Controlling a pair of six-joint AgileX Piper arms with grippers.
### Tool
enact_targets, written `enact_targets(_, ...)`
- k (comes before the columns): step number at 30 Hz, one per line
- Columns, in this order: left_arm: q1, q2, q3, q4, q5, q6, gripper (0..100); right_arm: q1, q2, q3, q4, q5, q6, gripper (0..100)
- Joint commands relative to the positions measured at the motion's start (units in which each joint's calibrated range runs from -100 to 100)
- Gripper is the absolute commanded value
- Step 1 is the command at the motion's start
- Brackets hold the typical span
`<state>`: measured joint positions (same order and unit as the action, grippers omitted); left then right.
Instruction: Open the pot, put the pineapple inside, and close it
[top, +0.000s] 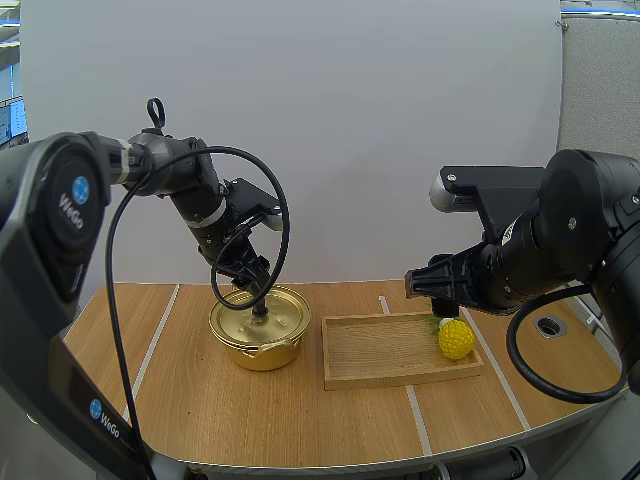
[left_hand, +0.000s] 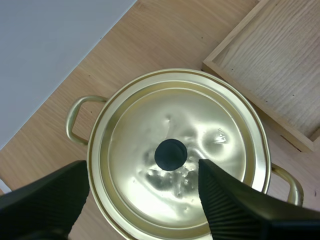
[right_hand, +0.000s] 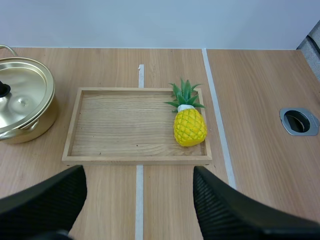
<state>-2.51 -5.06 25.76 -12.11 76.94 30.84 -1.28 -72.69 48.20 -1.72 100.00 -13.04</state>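
Observation:
The gold pot stands left of centre with its lid on and a black knob in the middle. My left gripper hovers just above the knob, open, its fingers standing on either side of the knob without touching it. A yellow pineapple with green leaves lies at the right end of the wooden tray. My right gripper hangs open above the tray's far right corner, apart from the pineapple.
The tray sits directly right of the pot. A round metal grommet is set into the table at the far right. White tape lines run across the tabletop.

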Motion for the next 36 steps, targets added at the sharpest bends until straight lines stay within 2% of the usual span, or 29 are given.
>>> enact_targets(1,-0.72,2.47,-1.67,-0.54,1.68,0.22,100,-0.01,-0.1,-0.66,-0.3,0.0,-0.77,100)
enact_targets(5,-2.39,4.77,-1.67,0.34,0.61,0.22,100,-0.01,-0.1,-0.66,-0.3,0.0,-0.77,100)
enact_targets(7,-2.66,5.48,-1.78,0.67,-0.74,-0.18,100,-0.01,-0.1,-0.66,-0.3,0.0,-0.77,100)
enact_targets(32,-2.65,11.52,-2.33,1.73,-1.68,-0.62,100,-0.01,-0.1,-0.66,-0.3,0.0,-0.77,100)
enact_targets(33,-2.65,11.52,-2.33,1.73,-1.68,-1.16,97,-0.01,-0.1,-0.66,-0.3,0.0,-0.77,100)
enact_targets(34,-2.65,11.52,-2.33,1.73,-1.68,-1.52,78,-0.01,-0.1,-0.66,-0.3,0.0,-0.77,100)
enact_targets(36,-2.65,11.52,-2.33,1.73,-1.68,-2.32,32,-0.01,-0.1,-0.66,-0.3,0.0,-0.77,100)
